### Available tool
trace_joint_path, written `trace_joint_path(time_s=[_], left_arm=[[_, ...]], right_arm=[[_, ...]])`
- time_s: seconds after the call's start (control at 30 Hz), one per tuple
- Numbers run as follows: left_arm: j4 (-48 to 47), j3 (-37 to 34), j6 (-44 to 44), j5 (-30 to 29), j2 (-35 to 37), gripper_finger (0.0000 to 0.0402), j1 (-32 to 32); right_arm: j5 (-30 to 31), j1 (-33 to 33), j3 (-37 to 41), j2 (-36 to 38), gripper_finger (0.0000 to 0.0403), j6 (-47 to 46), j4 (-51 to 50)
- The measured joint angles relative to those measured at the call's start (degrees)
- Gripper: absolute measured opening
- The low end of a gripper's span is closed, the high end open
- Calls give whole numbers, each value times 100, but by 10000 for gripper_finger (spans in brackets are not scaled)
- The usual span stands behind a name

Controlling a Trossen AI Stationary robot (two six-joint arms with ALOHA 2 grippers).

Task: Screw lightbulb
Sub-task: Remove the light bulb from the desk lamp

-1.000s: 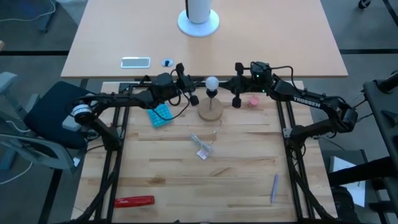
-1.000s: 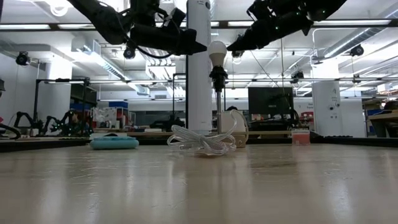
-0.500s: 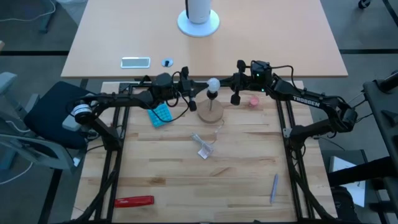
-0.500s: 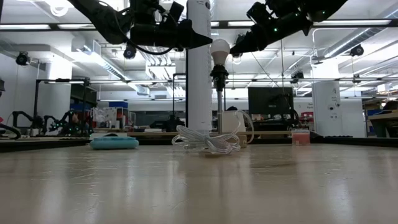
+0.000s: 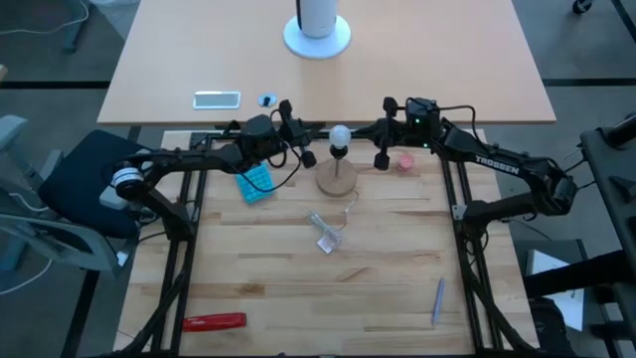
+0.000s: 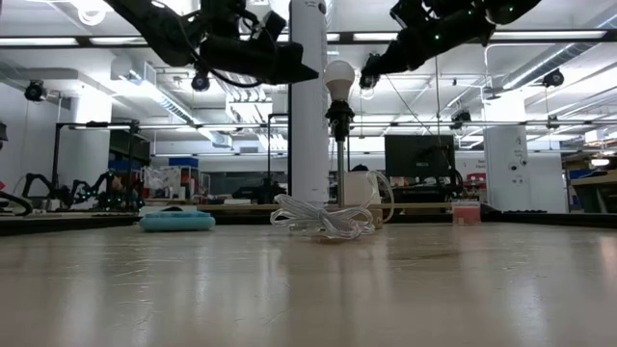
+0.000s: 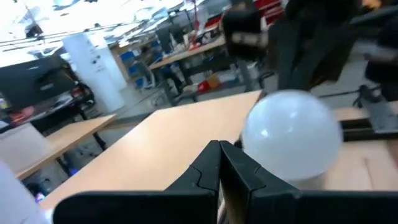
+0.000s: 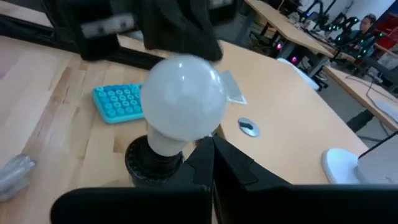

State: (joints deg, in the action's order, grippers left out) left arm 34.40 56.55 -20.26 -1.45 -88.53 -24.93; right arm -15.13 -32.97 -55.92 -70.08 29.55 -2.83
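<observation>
The lightbulb (image 5: 340,132) stood upright in a black socket (image 8: 148,163) atop a stem on the round wooden base (image 5: 336,178). The left gripper (image 5: 306,149) hung just left of the lightbulb, fingers pressed together, holding nothing. The right gripper (image 5: 377,152) hung just right of it, likewise closed and empty. A clear wrapper (image 5: 324,235) lay near the base, toward the table's front.

The word "TROSSEN" is printed in white on the right arm (image 5: 494,161); no other text can be read.
</observation>
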Motion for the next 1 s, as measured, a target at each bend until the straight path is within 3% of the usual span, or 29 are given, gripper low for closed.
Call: trace_joint_path(time_s=[0.27,0.8,1.0], left_arm=[[8,0,-43,216,-116,0,-2],[-100,0,-8,1498,-76,0,71],[-119,0,-5,1430,12,0,66]], right_arm=[[-637,13,0,-36,0,19,131],[-271,-16,0,-335,0,-116,519],[-187,-4,15,-328,0,-116,447]])
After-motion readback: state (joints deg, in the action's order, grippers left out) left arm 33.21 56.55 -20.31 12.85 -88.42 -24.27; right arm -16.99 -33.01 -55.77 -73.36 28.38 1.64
